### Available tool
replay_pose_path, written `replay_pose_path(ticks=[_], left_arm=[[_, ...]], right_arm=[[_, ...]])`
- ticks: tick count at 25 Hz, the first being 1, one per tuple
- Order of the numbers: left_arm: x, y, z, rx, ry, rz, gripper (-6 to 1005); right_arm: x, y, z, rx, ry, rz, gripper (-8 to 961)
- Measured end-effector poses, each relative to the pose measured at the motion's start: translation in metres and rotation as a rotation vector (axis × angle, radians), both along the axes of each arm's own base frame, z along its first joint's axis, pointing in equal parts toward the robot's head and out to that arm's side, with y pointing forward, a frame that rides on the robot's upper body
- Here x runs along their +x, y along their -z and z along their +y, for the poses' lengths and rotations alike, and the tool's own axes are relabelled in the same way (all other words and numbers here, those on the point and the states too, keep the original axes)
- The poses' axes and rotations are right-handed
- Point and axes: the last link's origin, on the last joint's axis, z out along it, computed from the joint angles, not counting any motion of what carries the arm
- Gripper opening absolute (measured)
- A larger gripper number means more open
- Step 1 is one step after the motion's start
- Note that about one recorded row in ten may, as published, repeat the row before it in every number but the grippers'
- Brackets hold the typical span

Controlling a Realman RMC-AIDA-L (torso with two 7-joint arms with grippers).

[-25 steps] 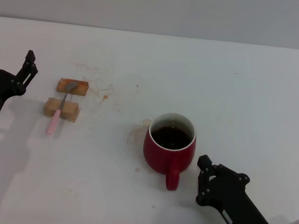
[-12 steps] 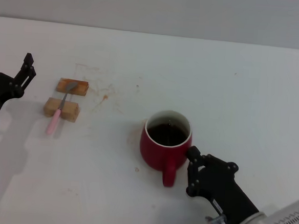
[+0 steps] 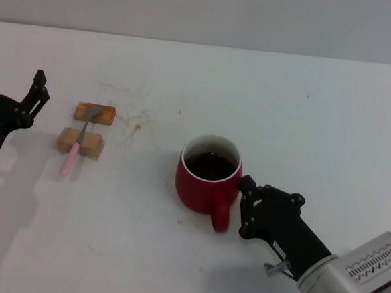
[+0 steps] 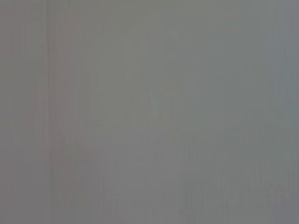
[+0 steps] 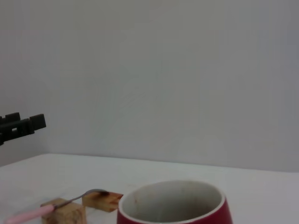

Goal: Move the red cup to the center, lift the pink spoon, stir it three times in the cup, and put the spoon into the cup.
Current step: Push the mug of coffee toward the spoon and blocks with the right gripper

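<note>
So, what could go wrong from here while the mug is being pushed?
The red cup holds dark liquid well up inside, and the right end effector presses its side beside the handle, so a jerk could slosh or tip it. The pink spoon only rests across two wooden blocks; the left end effector nearby could knock it off.

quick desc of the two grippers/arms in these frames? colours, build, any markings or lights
Both grippers are matte black. The right gripper has chunky linked fingers with visible joints and bolts, a small metal fitting beneath, and joins a silver-white wrist section with a row of vent-like slots and a cyan light at the frame's lower edge. The left gripper has slim black prongs on a black body; a small green light shows below it.
</note>
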Motion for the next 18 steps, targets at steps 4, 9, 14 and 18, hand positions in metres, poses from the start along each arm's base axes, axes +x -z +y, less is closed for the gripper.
replay_pose_path(ticks=[4,9,14,18], left_arm=[[0.001,0.000,0.000,0.000,0.003,-0.001,844],[0.000,0.004,-0.011,-0.010,0.005,-0.019,845],[0.003,0.021,-0.027,-0.082,0.028,-0.013,845],[0.006,0.037,-0.042,-0.153,0.055,0.024,846]], right_arm=[[0.000,-0.003,0.003,0.018,-0.003,0.002,0],[0.012,-0.019,-0.006,0.133,0.043,0.027,0],[0.038,-0.043,-0.017,0.288,0.138,0.032,0],[0.053,-0.055,-0.023,0.354,0.190,0.014,0]])
